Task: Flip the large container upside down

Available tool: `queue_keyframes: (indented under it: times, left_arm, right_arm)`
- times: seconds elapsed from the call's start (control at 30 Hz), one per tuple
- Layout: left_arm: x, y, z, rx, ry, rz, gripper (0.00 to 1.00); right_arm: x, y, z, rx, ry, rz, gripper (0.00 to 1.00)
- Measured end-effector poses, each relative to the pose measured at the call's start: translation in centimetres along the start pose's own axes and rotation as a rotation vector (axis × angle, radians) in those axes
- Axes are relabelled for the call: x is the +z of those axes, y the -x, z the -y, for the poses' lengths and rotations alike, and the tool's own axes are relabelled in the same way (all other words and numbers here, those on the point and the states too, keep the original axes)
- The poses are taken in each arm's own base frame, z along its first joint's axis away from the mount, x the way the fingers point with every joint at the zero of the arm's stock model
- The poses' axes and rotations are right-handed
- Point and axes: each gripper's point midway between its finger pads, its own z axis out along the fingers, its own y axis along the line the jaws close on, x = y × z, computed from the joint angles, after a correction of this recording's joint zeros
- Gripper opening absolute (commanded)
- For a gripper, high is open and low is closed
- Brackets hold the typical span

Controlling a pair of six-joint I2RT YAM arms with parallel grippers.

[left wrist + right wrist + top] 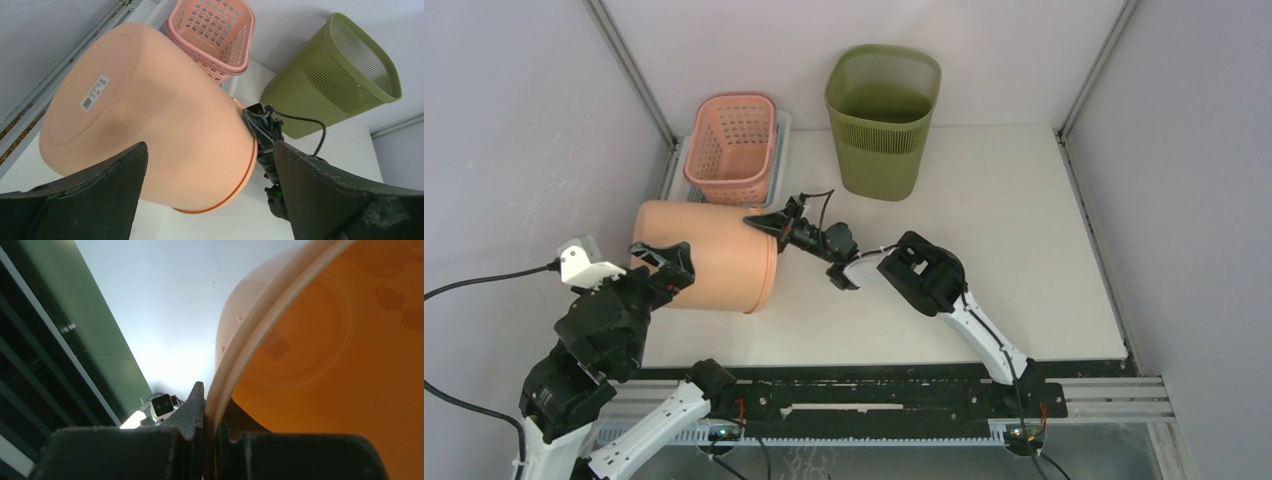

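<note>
The large container is a peach plastic tub lying on its side at the table's left, mouth facing right and its labelled base facing left. My right gripper is shut on the tub's upper rim; in the right wrist view one finger is outside and one inside the rim, with the gripper pinching the wall. My left gripper is open at the tub's near left side. In the left wrist view its fingers are by the tub's outer side, with no wall between them.
A pink lattice basket stands on a white tray behind the tub, close to its far side. A tall green ribbed bin stands at the back centre. Walls and a metal post close in the left.
</note>
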Motion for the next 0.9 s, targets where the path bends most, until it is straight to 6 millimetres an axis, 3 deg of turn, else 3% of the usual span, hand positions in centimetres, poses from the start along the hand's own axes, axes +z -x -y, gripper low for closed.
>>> queue_keyframes:
  times: [0.07, 0.2, 0.27, 0.33, 0.43, 0.63, 0.9]
  left_arm:
    - [0.0, 0.0, -0.1, 0.002, 0.005, 0.002, 1.00]
    - [0.0, 0.2, -0.3, 0.001, 0.018, 0.012, 1.00]
    - [0.0, 0.3, -0.5, 0.000, 0.024, 0.018, 1.00]
    - [0.0, 0.4, -0.6, -0.002, 0.030, 0.025, 1.00]
    - [0.0, 0.5, -0.7, -0.003, 0.035, 0.029, 1.00]
    - [0.1, 0.4, -0.7, -0.001, 0.035, 0.029, 1.00]
    - [0.4, -0.1, -0.6, 0.003, 0.036, 0.025, 1.00]
  right_arm:
    - [-0.1, 0.2, 1.3, 0.024, -0.005, 0.013, 0.00]
    - [-0.1, 0.2, 1.3, 0.026, 0.023, 0.023, 0.00]
    - [-0.2, 0.3, 1.3, 0.026, 0.024, 0.025, 0.08]
    - [-0.4, 0.4, 1.4, 0.026, 0.025, 0.030, 0.25]
    - [-1.1, 0.8, 1.8, 0.027, 0.016, 0.041, 0.34]
    - [-4.7, 3.0, 4.7, 0.043, -0.085, 0.117, 0.42]
    - [-9.4, 4.3, 4.2, -0.008, -0.186, 0.177, 0.55]
